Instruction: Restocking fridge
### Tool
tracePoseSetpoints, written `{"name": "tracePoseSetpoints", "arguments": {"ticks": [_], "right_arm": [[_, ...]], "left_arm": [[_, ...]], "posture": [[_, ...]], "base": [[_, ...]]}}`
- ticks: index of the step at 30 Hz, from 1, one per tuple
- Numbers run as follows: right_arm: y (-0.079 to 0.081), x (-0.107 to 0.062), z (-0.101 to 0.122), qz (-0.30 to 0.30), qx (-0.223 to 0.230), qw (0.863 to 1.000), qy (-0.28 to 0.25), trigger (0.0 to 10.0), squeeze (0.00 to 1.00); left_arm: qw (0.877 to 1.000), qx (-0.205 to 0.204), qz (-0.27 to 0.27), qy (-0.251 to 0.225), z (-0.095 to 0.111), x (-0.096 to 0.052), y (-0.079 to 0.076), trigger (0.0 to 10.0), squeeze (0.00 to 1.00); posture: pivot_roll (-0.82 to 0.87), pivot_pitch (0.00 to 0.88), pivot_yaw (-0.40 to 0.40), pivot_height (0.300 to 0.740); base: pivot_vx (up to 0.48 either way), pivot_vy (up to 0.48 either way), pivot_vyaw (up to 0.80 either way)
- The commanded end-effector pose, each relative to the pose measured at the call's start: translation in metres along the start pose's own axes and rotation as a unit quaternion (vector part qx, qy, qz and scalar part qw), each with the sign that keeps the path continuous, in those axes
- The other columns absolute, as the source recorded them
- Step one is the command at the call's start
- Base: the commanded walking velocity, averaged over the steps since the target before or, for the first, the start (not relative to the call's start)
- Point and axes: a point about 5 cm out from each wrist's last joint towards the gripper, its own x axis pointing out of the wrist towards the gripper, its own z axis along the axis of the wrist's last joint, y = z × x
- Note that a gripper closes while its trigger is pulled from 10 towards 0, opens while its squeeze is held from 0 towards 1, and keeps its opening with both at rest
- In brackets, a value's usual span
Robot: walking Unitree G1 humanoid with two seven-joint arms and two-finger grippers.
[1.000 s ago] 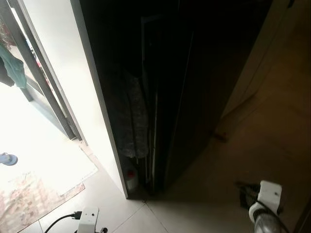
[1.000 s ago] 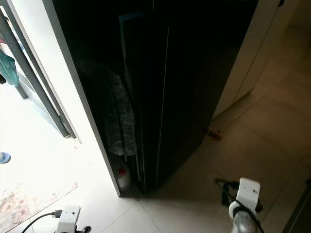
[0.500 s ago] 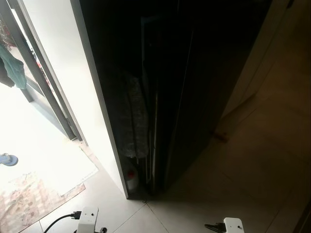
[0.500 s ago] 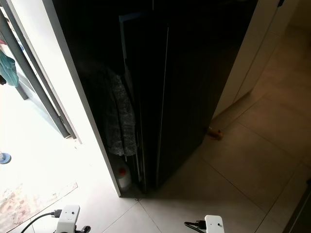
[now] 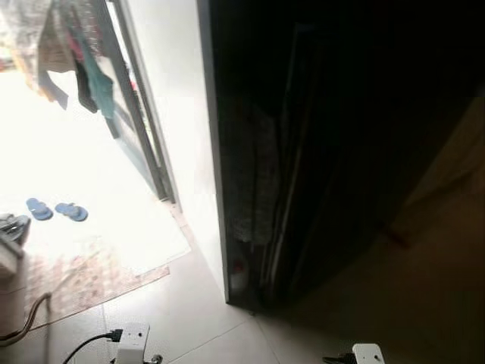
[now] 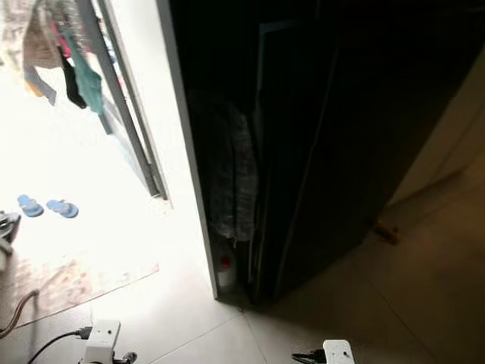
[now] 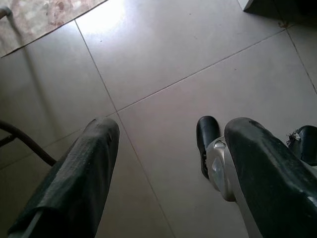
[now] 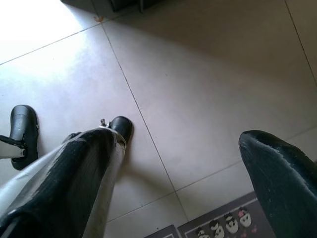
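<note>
Fridge (image 6: 356, 144) stands tall and dark straight ahead, a bit to the right. Both arms hang low over the floor (image 7: 163, 59). Left gripper (image 7: 168, 163) and right gripper (image 8: 183, 173) have fingers spread, holding nothing. Right arm is nearer.

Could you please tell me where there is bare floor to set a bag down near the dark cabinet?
Bare tile lies between the rug and the dark cabinet. The gap beside the cabinet is crowded with a bottle and hanging cloth.
</note>
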Motion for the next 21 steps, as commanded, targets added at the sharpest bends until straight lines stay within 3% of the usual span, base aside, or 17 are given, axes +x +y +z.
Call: {"name": "tracePoseSetpoints", "arguments": {"ticks": [1, 21], "right_arm": [[0.0021, -0.0001, -0.0032, 0.005, -0.001, 1.0, 0.009, 10.0, 0.0], [0.0032, -0.0003, -0.0043, 0.013, -0.019, 1.0, 0.01, 10.0, 0.0]], "left_arm": [[1.0, 0.003, 0.003, 0.005, -0.0035, -0.0006, 0.002, 10.0, 0.0], [1.0, 0.01, -0.001, 0.01, -0.0071, -0.0013, 0.0011, 10.0, 0.0]], "posture": [[-0.13, 0.0, 0.001, 0.74], [-0.13, 0.0, -0.004, 0.74]], "base": [[0.0, 0.0, 0.8], [0.0, 0.0, 0.8]]}}
